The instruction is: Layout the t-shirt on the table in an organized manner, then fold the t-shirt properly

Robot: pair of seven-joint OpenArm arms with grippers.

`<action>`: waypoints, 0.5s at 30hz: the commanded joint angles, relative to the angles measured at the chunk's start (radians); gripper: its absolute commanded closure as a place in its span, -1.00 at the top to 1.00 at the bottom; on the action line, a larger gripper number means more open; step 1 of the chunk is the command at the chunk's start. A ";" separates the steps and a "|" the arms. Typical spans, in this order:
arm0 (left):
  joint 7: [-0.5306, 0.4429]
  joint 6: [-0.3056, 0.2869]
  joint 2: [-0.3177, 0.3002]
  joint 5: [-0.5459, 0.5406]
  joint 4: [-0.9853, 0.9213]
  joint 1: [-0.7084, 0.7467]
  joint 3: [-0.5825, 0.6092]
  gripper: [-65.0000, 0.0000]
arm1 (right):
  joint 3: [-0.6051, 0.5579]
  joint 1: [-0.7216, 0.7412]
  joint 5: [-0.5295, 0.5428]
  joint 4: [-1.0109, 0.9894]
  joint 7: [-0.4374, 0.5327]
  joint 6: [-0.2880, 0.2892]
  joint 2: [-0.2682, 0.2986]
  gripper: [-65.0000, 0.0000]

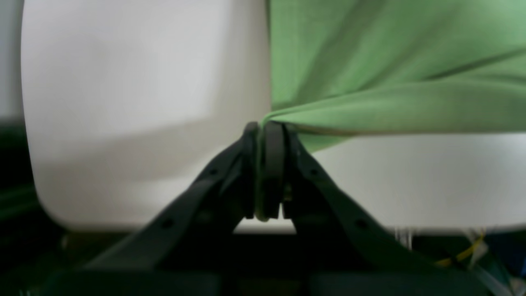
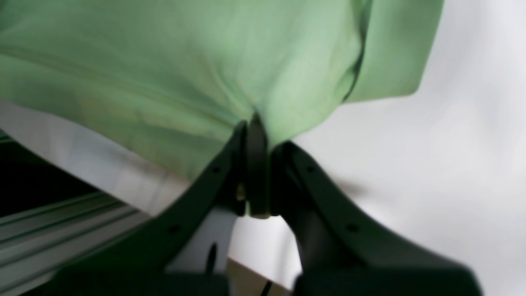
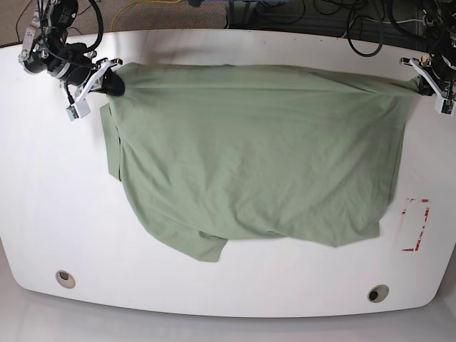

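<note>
The t-shirt [image 3: 256, 153] was spread over the middle & far half of the bench [image 3: 43, 214], pale green, plain, w/ its far edge pulled into a taut, nearly straight line between the two arms. The cloth below that line sagged in soft diagonal creases. Its near edge ran uneven, w/ a loose flap hanging lowest toward base view's left of centre. A narrow folded strip, prob. a sleeve, stuck out along the shirt's edge on base view's left.

Right gripper [image 3: 108, 80] was at base view's far left corner of the shirt, fingers [image 2: 258, 164] pinched tight on a bunch of fabric. In the right wrist view the cloth fanned up & away from the clamped tips.

Left gripper [image 3: 422, 84] was at the far right corner in base view, fingers [image 1: 272, 156] likewise pressed together on a gathered point of the shirt. In the left wrist view the fabric stretched off to the right in long folds above the white bench top.

Near the shirt's right side in base view lay a red-marked rectangle [image 3: 414, 224], just beside the hem, not covered. Two round grommet holes sat along the near edge: one at left [image 3: 65, 278], one at right [image 3: 377, 293], both well apart from the cloth. Cables [image 3: 370, 21] ran behind the far edge.
</note>
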 commanded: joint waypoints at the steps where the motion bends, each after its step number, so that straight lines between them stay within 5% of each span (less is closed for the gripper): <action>1: -0.022 0.006 -0.018 -0.002 0.017 0.017 -0.007 -1.00 | 0.011 -0.015 0.009 0.019 0.019 -0.002 0.010 -1.00; 15: -0.023 0.006 -0.018 -0.002 0.015 0.012 -0.001 -1.00 | 0.010 -0.061 0.009 0.085 0.019 -0.005 0.010 -1.00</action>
